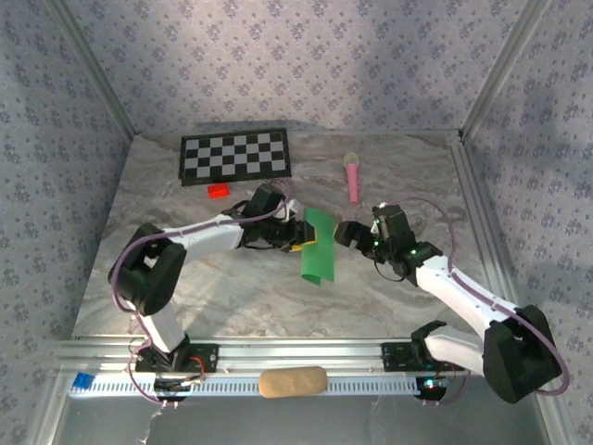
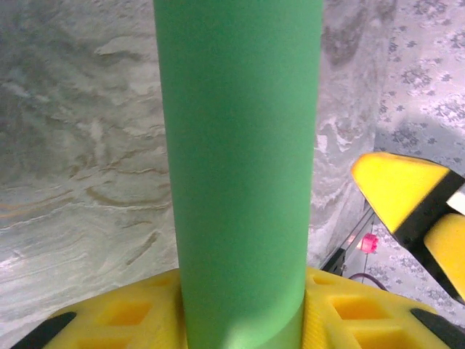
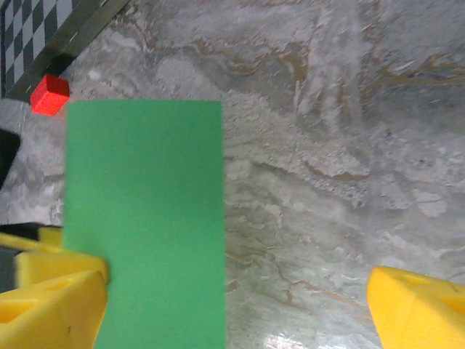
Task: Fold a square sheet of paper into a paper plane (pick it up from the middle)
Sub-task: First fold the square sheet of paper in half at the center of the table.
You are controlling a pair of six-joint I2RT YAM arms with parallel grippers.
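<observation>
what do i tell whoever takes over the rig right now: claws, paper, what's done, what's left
Left claw: shut on the thin bright green paper sheet, which runs out from between its yellow fingers.
Right claw: open wide, one finger beside the paper's edge, not gripping it.
Paper: a bent sheet, held between the two claws over the middle of the grey marbled tabletop.
Done: sheet picked up but only bent by the grip, not folded yet.
Left: no pointed nose or dart shape yet, so the plane folds seem to remain.
</observation>
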